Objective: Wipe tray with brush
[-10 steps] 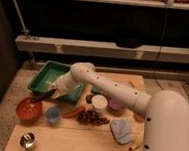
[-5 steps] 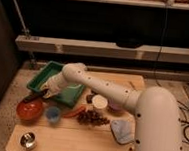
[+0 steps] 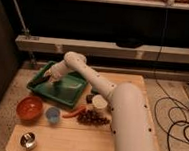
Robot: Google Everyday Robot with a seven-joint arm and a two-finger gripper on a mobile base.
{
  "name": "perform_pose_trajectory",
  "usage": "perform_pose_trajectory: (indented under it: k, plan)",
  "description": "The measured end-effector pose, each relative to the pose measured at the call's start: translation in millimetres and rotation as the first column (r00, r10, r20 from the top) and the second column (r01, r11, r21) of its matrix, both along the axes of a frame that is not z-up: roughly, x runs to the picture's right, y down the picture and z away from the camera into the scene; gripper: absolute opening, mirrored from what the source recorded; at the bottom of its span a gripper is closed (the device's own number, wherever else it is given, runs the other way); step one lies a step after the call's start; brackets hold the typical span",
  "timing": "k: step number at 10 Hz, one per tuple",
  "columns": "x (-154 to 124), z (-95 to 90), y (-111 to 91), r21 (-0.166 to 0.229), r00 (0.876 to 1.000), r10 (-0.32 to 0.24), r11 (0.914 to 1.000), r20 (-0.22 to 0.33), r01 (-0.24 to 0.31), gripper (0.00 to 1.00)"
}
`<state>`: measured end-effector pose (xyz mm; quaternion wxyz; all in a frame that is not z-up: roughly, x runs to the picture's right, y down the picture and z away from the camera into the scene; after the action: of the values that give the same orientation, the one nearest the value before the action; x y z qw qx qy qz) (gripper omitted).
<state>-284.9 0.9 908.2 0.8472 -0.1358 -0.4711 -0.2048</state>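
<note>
1. Camera view shows the white arm (image 3: 113, 99) now stretched further over the surface (image 3: 67, 137); a second ago its wrist sat at the tray's near edge, and it has since swung left and deeper, so the reach now ends above the tray's interior.
2. Green tray (image 3: 41, 87) lies at the back left of the surface and has turned slightly between the earlier pictures and now.
3. Tool (image 3: 51, 77) hangs low over the left half of the tray, jaws fully shut. A dark slim shape at its tip is probably the brush (image 3: 48, 78), though the view is too poor to be sure it is held or that it touches the tray floor.
4. Smaller things stay put: orange bowl (image 3: 29, 108), blue cup (image 3: 52, 114), carrot (image 3: 73, 111), grapes (image 3: 93, 118), white cup (image 3: 100, 101) and metal cup (image 3: 28, 140) in front of the tray.
5. My reading: the sideways travel across the tray looks like a wiping stroke under way, so the task is in its working phase, not yet finished.
</note>
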Motion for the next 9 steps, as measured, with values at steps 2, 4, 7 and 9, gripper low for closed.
perform_pose_trajectory:
  k: [2, 4, 7, 9]
  plan:
    - [7.1, 28.6, -26.0, 0.002, 1.0, 0.007, 1.0, -0.023, -0.007, 0.0]
    - [28.9, 35.5, -40.1, 0.004, 0.998, 0.009, 1.0, -0.056, -0.008, 0.0]
    - [87.2, 16.3, -38.6, 0.011, 0.994, -0.005, 0.9999, -0.113, 0.006, 0.0]
    - [117.8, -9.5, -17.6, 0.009, 0.99, -0.016, 0.9998, -0.142, 0.017, 0.0]
